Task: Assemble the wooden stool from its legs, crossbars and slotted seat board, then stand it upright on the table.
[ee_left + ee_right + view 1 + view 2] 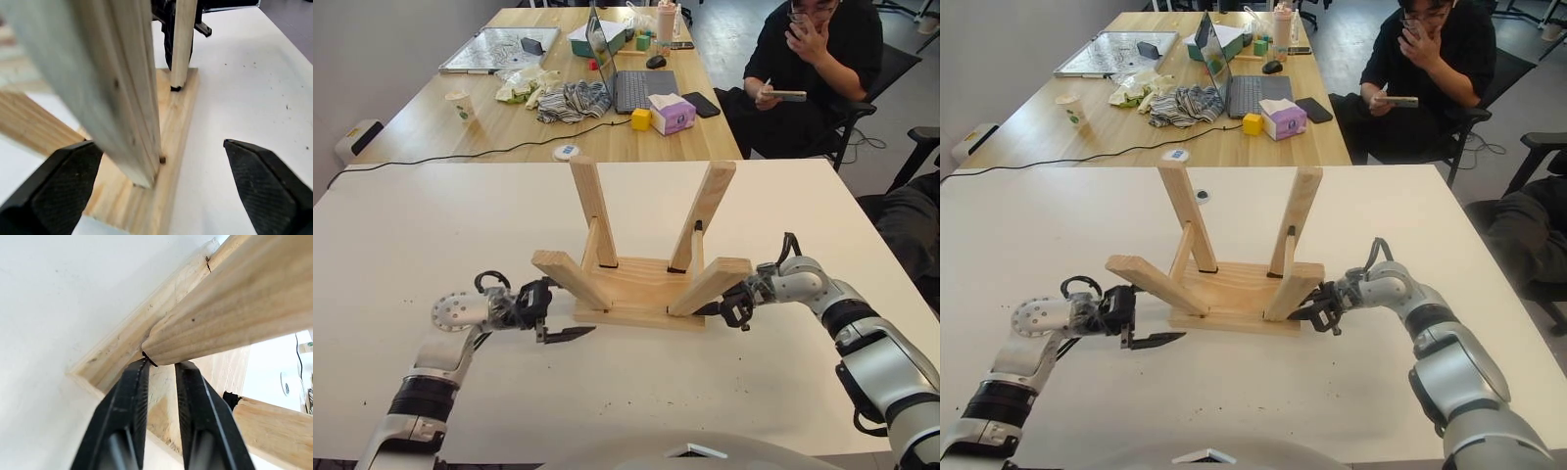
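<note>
The wooden stool lies upside down on the white table. Its seat board is flat on the table and its legs point upward: two tall ones at the back and two splayed toward the front. My left gripper is wide open at the board's front left corner, straddling the front left leg without touching it. My right gripper is at the foot of the front right leg. Its fingers are only slightly open, with tips against the leg's base and nothing between them.
A wooden table behind holds a laptop, tissue box, yellow cube, cloth and a cup. A black cable runs along the white table's far edge. There is free white tabletop to both sides of the stool.
</note>
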Motion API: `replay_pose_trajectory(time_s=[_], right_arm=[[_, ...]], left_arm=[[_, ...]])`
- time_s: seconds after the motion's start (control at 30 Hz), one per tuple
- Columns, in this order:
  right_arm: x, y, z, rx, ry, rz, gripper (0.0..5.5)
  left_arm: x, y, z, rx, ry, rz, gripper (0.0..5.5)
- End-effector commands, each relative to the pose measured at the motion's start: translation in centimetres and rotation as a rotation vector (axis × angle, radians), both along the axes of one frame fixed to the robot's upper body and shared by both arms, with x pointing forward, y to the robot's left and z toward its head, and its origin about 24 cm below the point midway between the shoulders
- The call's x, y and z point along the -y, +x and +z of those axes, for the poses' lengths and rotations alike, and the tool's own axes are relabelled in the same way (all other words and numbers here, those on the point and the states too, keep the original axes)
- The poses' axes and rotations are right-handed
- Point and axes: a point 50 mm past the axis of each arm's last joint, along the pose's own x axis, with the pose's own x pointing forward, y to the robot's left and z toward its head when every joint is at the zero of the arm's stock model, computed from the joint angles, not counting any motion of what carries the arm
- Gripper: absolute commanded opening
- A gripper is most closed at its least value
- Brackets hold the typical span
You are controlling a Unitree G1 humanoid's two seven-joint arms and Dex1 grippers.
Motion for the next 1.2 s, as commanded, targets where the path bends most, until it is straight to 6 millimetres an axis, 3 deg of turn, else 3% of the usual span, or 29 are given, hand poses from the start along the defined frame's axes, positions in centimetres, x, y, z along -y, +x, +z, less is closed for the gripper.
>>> replay_pose_trajectory(time_s=[0.03,0.23,0.4,0.53,0.67,0.8,0.93,1.2], right_arm=[[-0.6,0.3,-0.3,-0.044,-0.009,-0.004,0.20],[-0.7,1.0,0.1,-0.241,0.064,-0.118,0.00],[2.6,1.1,0.9,-0.306,-0.014,-0.214,0.87],[4.6,-0.4,1.3,-0.361,0.031,-0.273,1.62],[3.7,-2.3,1.5,-0.424,0.118,-0.264,1.67],[1.6,-2.4,2.2,-0.464,0.280,-0.343,1.67],[0.6,-2.0,2.3,-0.492,0.352,-0.420,1.67],[0.0,-3.5,2.3,-0.564,0.297,-0.359,1.49]], left_arm=[[0.2,1.9,1.2,0.066,-0.009,0.032,4.43],[-0.8,0.9,0.6,0.023,0.071,-0.059,3.61],[-0.6,1.0,0.8,0.021,0.080,-0.108,2.79],[-0.4,0.4,0.7,0.012,0.065,-0.126,2.11],[-0.6,-0.1,0.6,-0.011,0.072,-0.132,1.59],[-0.7,-0.1,1.2,-0.040,0.046,-0.120,1.06],[-0.4,0.0,1.7,-0.078,0.027,-0.131,1.04],[-0.2,0.1,2.3,-0.134,-0.006,-0.107,1.02]])
